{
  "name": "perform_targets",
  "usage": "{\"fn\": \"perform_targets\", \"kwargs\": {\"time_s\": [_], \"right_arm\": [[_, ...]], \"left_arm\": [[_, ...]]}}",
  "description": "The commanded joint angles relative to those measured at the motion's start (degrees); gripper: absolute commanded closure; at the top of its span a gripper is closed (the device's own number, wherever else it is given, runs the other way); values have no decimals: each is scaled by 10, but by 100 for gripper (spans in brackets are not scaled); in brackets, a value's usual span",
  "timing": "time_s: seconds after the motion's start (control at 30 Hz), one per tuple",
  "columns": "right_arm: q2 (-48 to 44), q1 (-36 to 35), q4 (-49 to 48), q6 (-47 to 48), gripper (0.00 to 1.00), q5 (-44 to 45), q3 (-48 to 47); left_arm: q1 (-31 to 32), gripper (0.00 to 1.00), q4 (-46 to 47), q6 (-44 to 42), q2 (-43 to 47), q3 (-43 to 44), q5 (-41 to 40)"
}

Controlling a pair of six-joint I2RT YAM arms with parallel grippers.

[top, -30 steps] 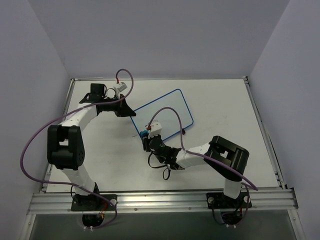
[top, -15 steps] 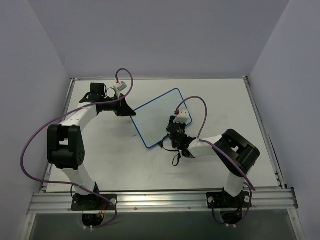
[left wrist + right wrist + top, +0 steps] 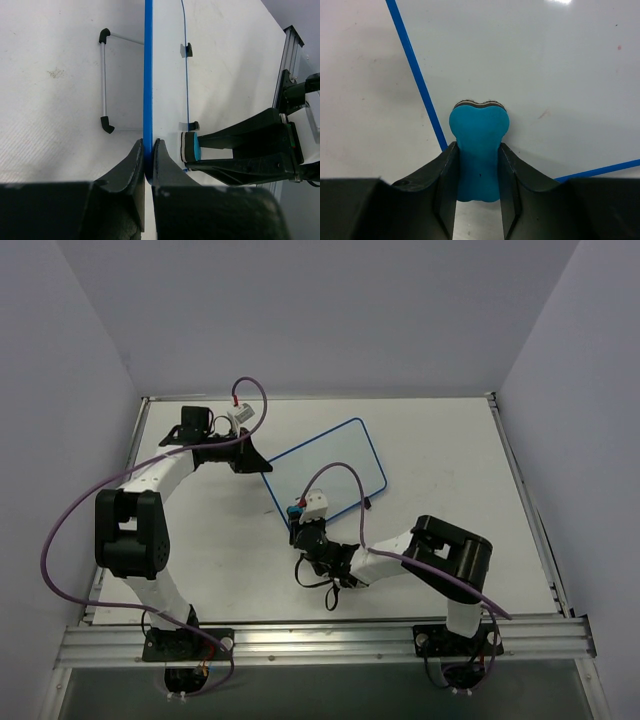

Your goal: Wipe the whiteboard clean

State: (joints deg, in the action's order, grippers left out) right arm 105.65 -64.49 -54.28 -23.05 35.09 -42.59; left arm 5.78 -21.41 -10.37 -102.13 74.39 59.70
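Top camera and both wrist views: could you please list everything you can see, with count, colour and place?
whiteboard: one, white with blue frame, standing tilted mid-table.
feet: two, black, on the board's near edge.
eraser: one, blue, bone-shaped, at the board's near corner.
metal frame: one, grey with black corners, beside the clamped board edge.
table: one, white, under everything.
left gripper: one, black, shut on the board's left edge.
right gripper: one, black, shut on the eraser.
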Motion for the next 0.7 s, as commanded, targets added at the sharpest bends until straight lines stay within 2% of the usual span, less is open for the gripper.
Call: {"fn": "perform_targets", "kwargs": {"time_s": [0.0, 0.27, 0.4, 0.5, 0.67], "right_arm": [[-4, 37, 14, 18, 100, 9, -32], [-16, 173, 53, 15, 100, 5, -13], [-26, 204, 65, 27, 100, 9, -18], [-38, 212, 79, 38, 100, 6, -30], [-47, 187, 66, 50, 100, -63, -41]], "left_arm": [[8, 98, 5, -65, -2, 7, -30], [10, 98, 5, -65, 1, 6, -30], [12, 98, 2, -68, -1, 8, -29], [13, 98, -2, -70, 2, 8, -32], [13, 98, -10, -75, 4, 11, -35]]}}
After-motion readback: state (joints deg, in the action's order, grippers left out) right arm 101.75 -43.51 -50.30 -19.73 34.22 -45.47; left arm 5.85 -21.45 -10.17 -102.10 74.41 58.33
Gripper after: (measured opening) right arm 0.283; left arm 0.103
